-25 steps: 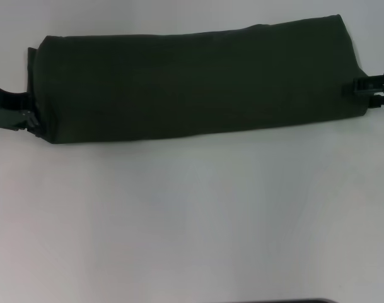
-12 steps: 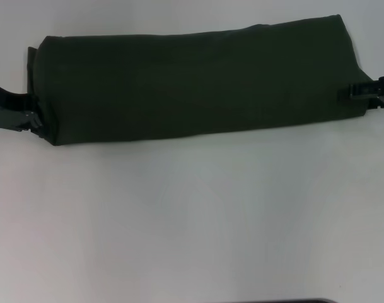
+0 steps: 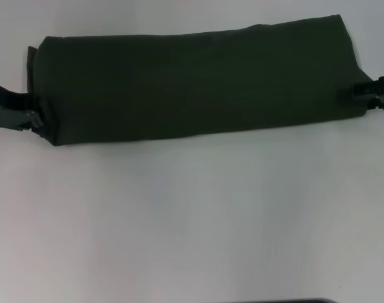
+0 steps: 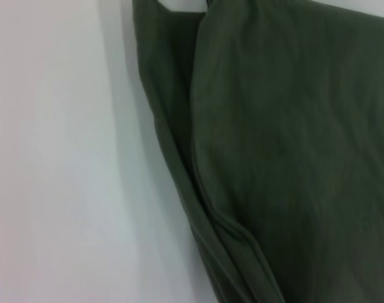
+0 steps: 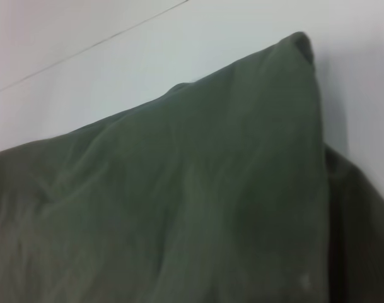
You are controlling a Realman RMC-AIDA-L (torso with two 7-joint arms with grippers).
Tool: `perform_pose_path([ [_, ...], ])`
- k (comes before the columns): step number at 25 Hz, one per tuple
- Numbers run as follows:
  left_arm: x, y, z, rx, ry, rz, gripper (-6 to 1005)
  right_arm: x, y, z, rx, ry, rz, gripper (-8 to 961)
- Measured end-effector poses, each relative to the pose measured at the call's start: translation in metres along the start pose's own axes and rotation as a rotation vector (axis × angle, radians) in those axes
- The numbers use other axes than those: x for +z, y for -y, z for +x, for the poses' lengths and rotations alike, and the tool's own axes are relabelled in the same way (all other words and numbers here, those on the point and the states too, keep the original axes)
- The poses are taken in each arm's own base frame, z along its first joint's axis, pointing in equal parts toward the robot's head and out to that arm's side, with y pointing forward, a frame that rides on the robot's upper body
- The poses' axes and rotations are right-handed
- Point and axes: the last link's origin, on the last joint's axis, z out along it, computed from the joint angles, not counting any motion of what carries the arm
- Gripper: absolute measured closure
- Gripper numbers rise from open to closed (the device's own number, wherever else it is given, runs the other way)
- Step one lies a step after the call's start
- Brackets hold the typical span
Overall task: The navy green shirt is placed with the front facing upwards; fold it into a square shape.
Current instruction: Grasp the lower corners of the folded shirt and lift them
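The navy green shirt [image 3: 192, 82] lies as a long folded band on the tabletop [image 3: 192, 221]. The left end effector [image 3: 29, 117] and right end effector [image 3: 362, 93] are placed at its ends; their grip cannot be told. Both ends should be lifted evenly and brought together squarely.

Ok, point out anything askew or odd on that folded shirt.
The navy green shirt lies as a long band, slightly slanted on the table. At its left end an under-layer pokes past the fold. Left gripper and right gripper sit at its ends.

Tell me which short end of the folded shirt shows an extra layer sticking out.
The end by the left gripper: the navy green shirt shows an under-layer there; the other end shows one too.
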Motion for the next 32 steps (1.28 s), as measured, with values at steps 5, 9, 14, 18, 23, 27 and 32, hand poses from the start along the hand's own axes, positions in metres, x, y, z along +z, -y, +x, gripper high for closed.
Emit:
perform_pose_path([
  [5, -0.0007, -0.0006, -0.0001, 0.003, 0.001, -0.001, 911, -0.0014, 0.0047, 0.0033, 0.005, -0.022, 0.026, 186],
  [9, -0.0011, -0.0007, -0.0002, 0.004, 0.003, -0.002, 907, -0.0001, 0.005, 0.0048, 0.0, -0.035, 0.036, 344],
  [14, -0.0007, 0.0005, -0.0013, 0.002, 0.004, -0.001, 902, -0.0021, 0.0063, 0.0041, -0.003, -0.032, 0.043, 551],
  [18, -0.0004, 0.0016, -0.0024, 0.0, 0.006, -0.001, 899, -0.0034, 0.0066, 0.004, -0.001, -0.033, 0.042, 716],
  [23, -0.0002, 0.0019, -0.0031, 0.0, 0.008, -0.002, 894, -0.0035, 0.0067, 0.0033, 0.005, -0.032, 0.046, 883],
  [27, -0.0002, 0.0019, -0.0031, 0.002, 0.008, -0.002, 890, -0.0037, 0.0068, 0.0028, 0.008, -0.031, 0.048, 914],
  [32, -0.0008, 0.0018, -0.0081, 0.017, 0.04, -0.01, 885, -0.007, 0.0084, 0.0071, 0.018, -0.072, 0.057, 953],
])
